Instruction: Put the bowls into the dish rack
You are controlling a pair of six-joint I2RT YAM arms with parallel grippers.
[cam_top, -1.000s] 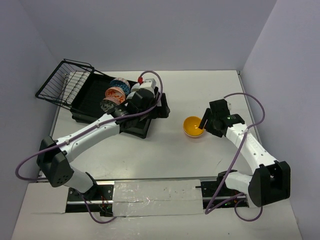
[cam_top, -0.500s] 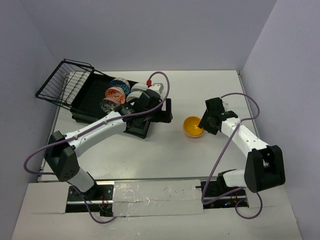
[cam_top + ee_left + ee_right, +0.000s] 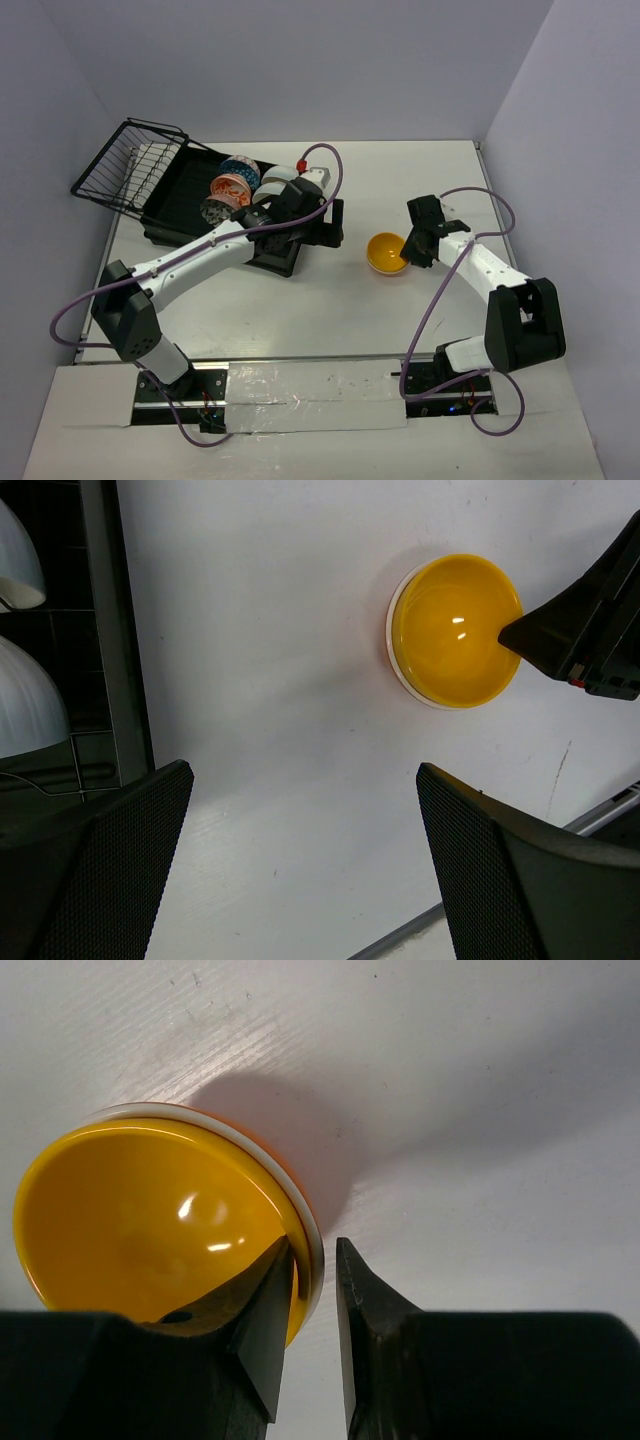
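The yellow bowl [image 3: 386,253] sits on the white table, right of centre, and fills the left of the right wrist view [image 3: 150,1220]. My right gripper [image 3: 408,248] straddles its right rim, one finger inside and one outside, jaws still part open. The black dish rack [image 3: 170,215] lies at the far left. It holds a blue-patterned bowl [image 3: 240,168], a pink-patterned bowl [image 3: 230,188], a grey one [image 3: 214,212] and a white one [image 3: 275,178]. My left gripper [image 3: 325,222] is open and empty over the table beside the rack's right end [image 3: 303,860]. The yellow bowl also shows in the left wrist view [image 3: 455,630].
The rack's wire basket [image 3: 125,165] stands tilted at its far-left end. The rack's right edge [image 3: 110,630] and two white bowls [image 3: 25,695] show at the left of the left wrist view. Grey walls close the table on three sides.
My left gripper has barely moved, still beside the rack's right end. My right arm has swung its elbow inward while its gripper stayed at the yellow bowl's rim. The bowl has barely shifted.
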